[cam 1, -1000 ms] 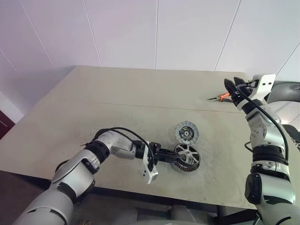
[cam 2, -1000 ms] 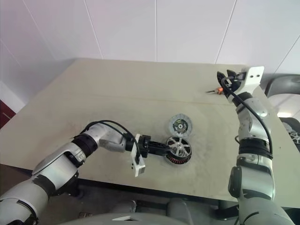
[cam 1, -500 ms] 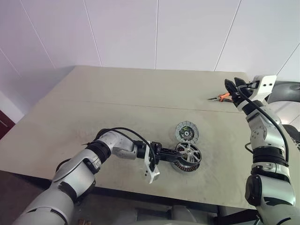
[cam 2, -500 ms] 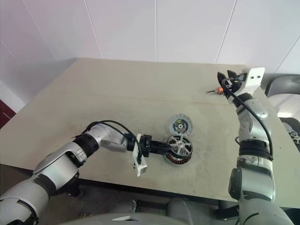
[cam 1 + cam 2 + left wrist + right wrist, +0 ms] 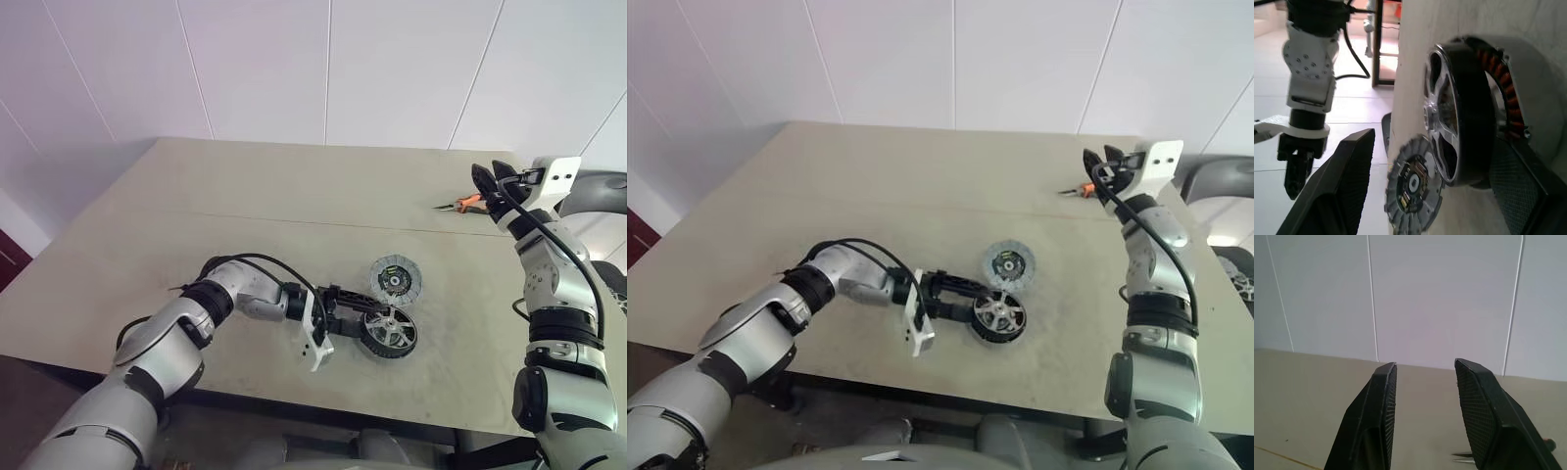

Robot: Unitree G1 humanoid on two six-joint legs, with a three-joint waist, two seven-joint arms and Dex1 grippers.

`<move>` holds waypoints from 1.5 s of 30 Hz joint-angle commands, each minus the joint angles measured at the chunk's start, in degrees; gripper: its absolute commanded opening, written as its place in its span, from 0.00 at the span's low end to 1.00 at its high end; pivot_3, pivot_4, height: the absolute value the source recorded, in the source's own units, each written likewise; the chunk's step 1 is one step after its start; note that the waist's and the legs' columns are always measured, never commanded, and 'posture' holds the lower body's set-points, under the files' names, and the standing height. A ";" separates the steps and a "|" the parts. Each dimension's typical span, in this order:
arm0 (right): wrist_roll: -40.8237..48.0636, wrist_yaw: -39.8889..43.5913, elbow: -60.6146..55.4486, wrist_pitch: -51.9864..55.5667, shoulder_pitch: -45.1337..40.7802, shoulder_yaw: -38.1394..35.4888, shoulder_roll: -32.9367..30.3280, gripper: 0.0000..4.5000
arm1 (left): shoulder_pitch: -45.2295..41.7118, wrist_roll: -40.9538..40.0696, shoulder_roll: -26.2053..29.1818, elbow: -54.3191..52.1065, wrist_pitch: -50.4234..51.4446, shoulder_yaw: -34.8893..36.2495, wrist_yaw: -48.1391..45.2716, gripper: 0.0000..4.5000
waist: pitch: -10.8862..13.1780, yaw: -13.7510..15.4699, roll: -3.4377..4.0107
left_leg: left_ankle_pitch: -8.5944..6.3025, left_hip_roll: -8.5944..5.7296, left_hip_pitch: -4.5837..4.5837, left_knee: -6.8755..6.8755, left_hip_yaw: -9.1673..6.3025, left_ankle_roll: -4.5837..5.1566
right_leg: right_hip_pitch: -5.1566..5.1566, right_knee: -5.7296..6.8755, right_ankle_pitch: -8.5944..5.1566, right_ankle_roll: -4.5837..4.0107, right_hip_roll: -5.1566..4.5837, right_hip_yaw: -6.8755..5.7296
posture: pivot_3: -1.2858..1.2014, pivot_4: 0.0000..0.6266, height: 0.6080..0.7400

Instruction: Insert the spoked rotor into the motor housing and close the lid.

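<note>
Copper-wound motor housing point(image 5: 390, 338) holds spoked rotor point(image 5: 392, 327); lid point(image 5: 396, 279) beside.

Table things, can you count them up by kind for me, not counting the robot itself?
Spoked rotor, sitting in the housing: 1
Motor housing: 1
Lid, slotted disc lying flat: 1
Pliers, orange handles, by the far edge: 1
Total: 4
</note>
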 commanded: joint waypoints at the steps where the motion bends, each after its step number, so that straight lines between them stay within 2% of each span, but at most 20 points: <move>1: 0.50 0.01 -1.78 -1.41 -0.91 -0.83 -0.20 0.45 | -2.84 -1.70 1.28 1.26 0.12 0.61 -2.66 0.81 | 0.00 -0.08 0.00 | 0.00 0.00 0.00 -0.01 0.00 0.00 | 0.00 0.00 0.00 0.00 0.00 0.00 | 0.52 0.00 1.00; 11: 0.18 -0.11 -1.07 -1.84 -1.29 -0.03 1.11 0.45 | -12.03 -7.44 1.86 1.55 3.08 7.16 -2.56 0.81 | 0.01 -0.07 -0.02 | -0.01 0.04 -0.09 -0.03 -0.02 0.01 | -0.08 -0.05 -0.01 0.01 -0.01 0.00 | 0.52 0.00 1.00; 14: 1.87 0.99 -3.65 -0.43 -0.08 0.07 2.64 0.45 | -11.37 -23.99 -2.73 8.75 10.27 15.64 -15.80 0.81 | 0.01 -0.05 -0.02 | 0.00 0.03 -0.08 -0.04 -0.02 0.01 | -0.08 -0.04 -0.01 0.02 -0.01 -0.01 | 0.52 0.00 1.00; 18: 5.43 6.57 -12.35 7.10 4.11 3.20 3.94 0.45 | -5.73 -52.50 -10.60 8.94 32.87 34.13 -37.24 0.81 | 0.01 -0.37 0.00 | 0.00 0.05 -0.12 -0.01 -0.06 0.01 | -0.10 -0.01 -0.01 0.02 0.00 -0.05 | 0.52 0.00 1.00; 20: 9.68 9.87 -18.10 13.20 6.05 3.90 3.56 0.45 | -2.59 -63.30 -13.53 4.73 46.46 41.73 -42.66 0.81 | 0.00 -0.80 0.02 | -0.01 0.08 -0.11 -0.04 -0.12 0.01 | -0.15 0.01 -0.01 0.02 0.01 -0.05 | 0.52 0.00 1.00; 22: 15.44 13.51 -23.66 20.25 7.78 3.58 2.26 0.45 | 1.70 -70.19 -15.48 -2.17 53.57 46.94 -42.59 0.81 | 0.00 -1.20 0.03 | -0.01 0.11 -0.13 -0.04 -0.30 0.01 | -0.17 0.02 -0.01 0.02 0.02 -0.04 | 0.52 0.00 1.00; 25: 20.58 18.46 -28.61 28.47 9.77 3.55 -1.07 0.45 | 8.19 -69.82 -15.89 -10.89 57.19 47.59 -40.03 0.81 | 0.01 -1.55 0.00 | 0.00 0.12 -0.17 -0.02 -0.43 0.01 | -0.18 0.01 -0.01 0.02 0.02 -0.06 | 0.52 0.00 1.00; 28: 23.25 24.97 -32.32 34.31 12.37 5.72 -5.79 0.45 | 12.74 -75.37 -16.65 -18.11 64.16 49.53 -43.33 0.81 | 0.01 -0.77 -0.03 | 0.00 0.09 -0.14 0.06 -0.45 0.00 | -0.07 -0.02 -0.01 0.02 0.01 -0.08 | 0.52 0.00 1.00; 31: 22.70 32.97 -35.98 37.50 16.31 9.93 -11.97 0.31 | 15.42 -76.49 -16.06 -21.76 67.27 51.16 -41.76 0.81 | 0.02 -0.06 -0.04 | -0.01 0.10 -0.11 0.11 -0.43 0.00 | 0.00 -0.03 -0.01 0.01 0.02 -0.13 | 0.52 0.00 1.00; 35: 13.53 36.90 -36.69 34.45 19.90 19.00 -18.38 0.02 | 16.98 -79.47 -15.98 -23.29 69.18 53.86 -41.63 0.81 | 0.04 0.14 -0.09 | -0.01 0.10 -0.11 0.16 -0.39 -0.01 | 0.04 -0.10 -0.02 0.03 0.01 -0.14 | 0.52 0.00 1.00; 41: -0.93 36.55 -32.89 28.63 20.62 30.00 -21.02 0.01 | 17.66 -79.94 -16.49 -24.83 70.34 54.78 -40.55 0.81 | 0.04 0.21 -0.13 | -0.01 0.10 -0.12 0.20 -0.32 -0.01 | 0.04 -0.12 -0.02 0.03 0.00 -0.12 | 0.52 0.00 1.00; 45: -4.90 37.29 -31.37 27.18 20.55 33.16 -21.31 0.01 | 17.82 -79.81 -16.31 -24.90 70.44 55.11 -40.01 0.81 | -0.03 0.32 -0.32 | -0.01 0.11 -0.12 0.17 -0.35 -0.02 | 0.03 -0.16 -0.02 0.03 0.00 -0.12 | 0.52 0.00 1.00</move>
